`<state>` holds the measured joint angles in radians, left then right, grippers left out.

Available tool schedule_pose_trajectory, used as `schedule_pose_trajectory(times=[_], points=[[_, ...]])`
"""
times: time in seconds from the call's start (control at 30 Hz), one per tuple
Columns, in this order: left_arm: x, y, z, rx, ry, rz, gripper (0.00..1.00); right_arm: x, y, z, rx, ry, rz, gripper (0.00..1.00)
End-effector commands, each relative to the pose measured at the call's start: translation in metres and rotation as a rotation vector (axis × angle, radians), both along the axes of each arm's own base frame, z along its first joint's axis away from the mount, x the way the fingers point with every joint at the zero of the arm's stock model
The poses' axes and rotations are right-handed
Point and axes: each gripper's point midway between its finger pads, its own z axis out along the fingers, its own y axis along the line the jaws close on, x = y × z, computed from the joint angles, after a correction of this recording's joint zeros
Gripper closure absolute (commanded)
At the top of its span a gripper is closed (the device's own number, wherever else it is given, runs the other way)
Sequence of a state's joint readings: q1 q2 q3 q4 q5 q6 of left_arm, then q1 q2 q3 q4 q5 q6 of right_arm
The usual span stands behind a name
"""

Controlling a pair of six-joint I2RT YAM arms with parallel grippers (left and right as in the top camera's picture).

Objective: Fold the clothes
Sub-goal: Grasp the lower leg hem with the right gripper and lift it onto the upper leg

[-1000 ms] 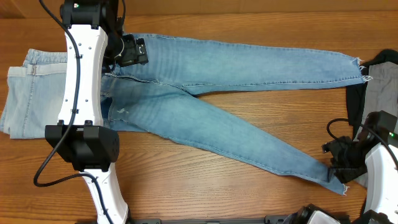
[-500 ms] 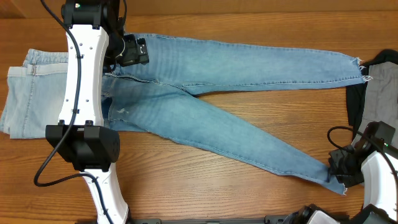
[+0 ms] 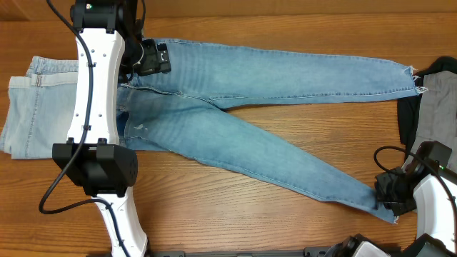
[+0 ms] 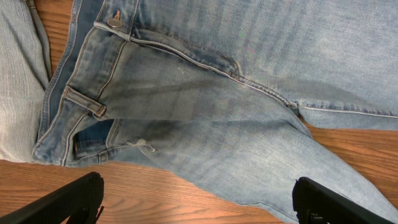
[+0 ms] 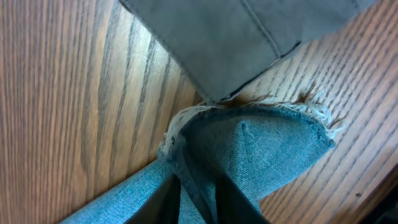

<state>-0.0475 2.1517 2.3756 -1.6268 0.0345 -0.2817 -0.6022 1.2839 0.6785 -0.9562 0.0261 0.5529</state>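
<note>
Overhead: right gripper (image 3: 383,195) pinches hem of 1 mid-blue jeans (image 3: 235,143); left gripper (image 3: 152,59) spread wide, holding nothing; 1 pale jeans (image 3: 36,107) beside.

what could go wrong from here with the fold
The right pincer pinches only the frayed hem of the blue jeans, so it may slip out when lifted. The grey garment lies right beside that hem and could get dragged along. The left pincer is open, so nothing pins the waistband.
</note>
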Motion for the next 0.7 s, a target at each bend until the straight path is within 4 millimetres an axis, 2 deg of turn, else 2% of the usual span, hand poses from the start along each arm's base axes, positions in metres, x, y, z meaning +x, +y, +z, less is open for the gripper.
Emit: schedule_pose_trajectory(times=[0.0,0.07,0.23,0.37,0.53,0.67], points=[[0.0,-0.005,0.001,-0.008,-0.006,-0.023,0.0,0.003,0.001,0.001,0.011,-0.024,0.001,0.96],[0.0,-0.005,0.001,-0.008,-0.007,-0.024,0.0,0.02,0.004,0.011,0.042,-0.092,0.037,0.96],[0.002,-0.005,0.001,-0.009,-0.012,-0.023,0.0,0.075,-0.006,0.071,0.007,-0.282,0.165,0.96],[0.004,-0.005,0.002,-0.009,-0.021,-0.022,0.0,0.109,0.002,0.104,-0.047,-0.378,0.285,0.96],[0.008,-0.005,0.002,-0.01,-0.038,-0.02,0.0,0.151,0.021,0.123,-0.115,-0.512,0.454,0.96],[0.014,-0.005,0.004,-0.011,-0.062,-0.02,0.0,0.18,0.021,0.142,-0.188,-0.628,0.497,0.96]])
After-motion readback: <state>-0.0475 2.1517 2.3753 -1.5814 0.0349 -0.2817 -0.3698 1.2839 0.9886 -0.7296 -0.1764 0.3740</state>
